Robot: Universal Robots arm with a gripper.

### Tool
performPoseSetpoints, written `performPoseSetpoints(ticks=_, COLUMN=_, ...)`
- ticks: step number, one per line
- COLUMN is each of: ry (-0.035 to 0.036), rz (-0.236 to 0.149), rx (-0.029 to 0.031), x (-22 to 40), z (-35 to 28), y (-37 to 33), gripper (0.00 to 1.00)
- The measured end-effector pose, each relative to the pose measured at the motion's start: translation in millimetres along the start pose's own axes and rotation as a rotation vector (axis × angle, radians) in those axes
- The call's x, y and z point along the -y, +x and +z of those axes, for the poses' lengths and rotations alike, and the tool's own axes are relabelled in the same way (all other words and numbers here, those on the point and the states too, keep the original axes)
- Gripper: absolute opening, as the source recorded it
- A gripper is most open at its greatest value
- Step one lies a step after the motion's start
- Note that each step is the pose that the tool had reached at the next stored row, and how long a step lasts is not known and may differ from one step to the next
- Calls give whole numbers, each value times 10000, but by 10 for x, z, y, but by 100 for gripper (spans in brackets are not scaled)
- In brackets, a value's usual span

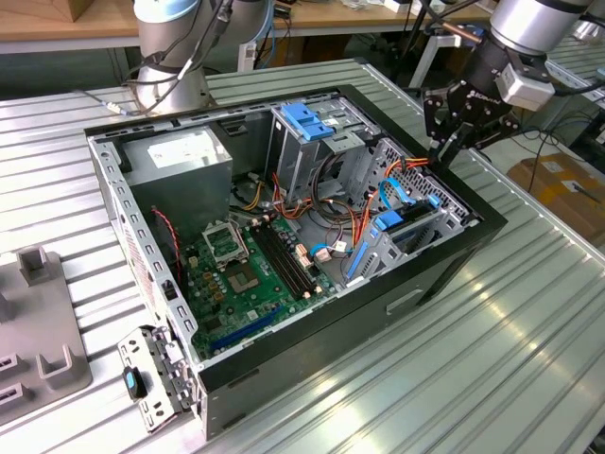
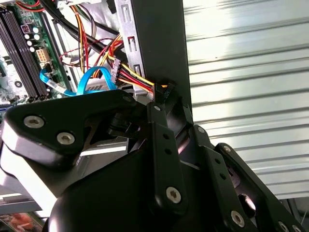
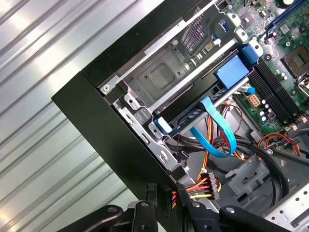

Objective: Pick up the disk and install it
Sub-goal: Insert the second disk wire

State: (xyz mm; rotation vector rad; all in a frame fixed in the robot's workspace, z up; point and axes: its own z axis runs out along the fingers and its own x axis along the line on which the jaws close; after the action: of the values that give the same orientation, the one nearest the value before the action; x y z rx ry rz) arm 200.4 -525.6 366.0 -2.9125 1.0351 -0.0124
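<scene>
**rackmonkey:** One big ribbed metal table [image 1: 492,378], and on it your open black PC case [image 1: 444,270], motherboard [image 1: 250,270] facing up. Where's your arm at?

**benchbot_fan:** Your gripper [image 1: 444,149] hangs right at the case's front wall, by the corner drive cage [image 1: 421,203] on the exterior view's right. Released or clenched? Honestly can't tell from these shots.

**rackmonkey:** And the disk?

**benchbot_fan:** The disk [image 1: 392,225] sits in that cage, apart from your gripper. You mostly see its light-blue frame; the body's largely hidden. A blue data cable [image 3: 219,126] loops just beside it, and red-yellow power wires [image 3: 205,186] bunch up near the gripper in the first wrist view.
</scene>
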Motion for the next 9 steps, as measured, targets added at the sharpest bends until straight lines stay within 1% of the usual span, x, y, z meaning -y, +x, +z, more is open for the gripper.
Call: performPoseSetpoints(ticks=9, ry=0, rz=-4, rx=0, x=13, z=1, y=-10, gripper=30)
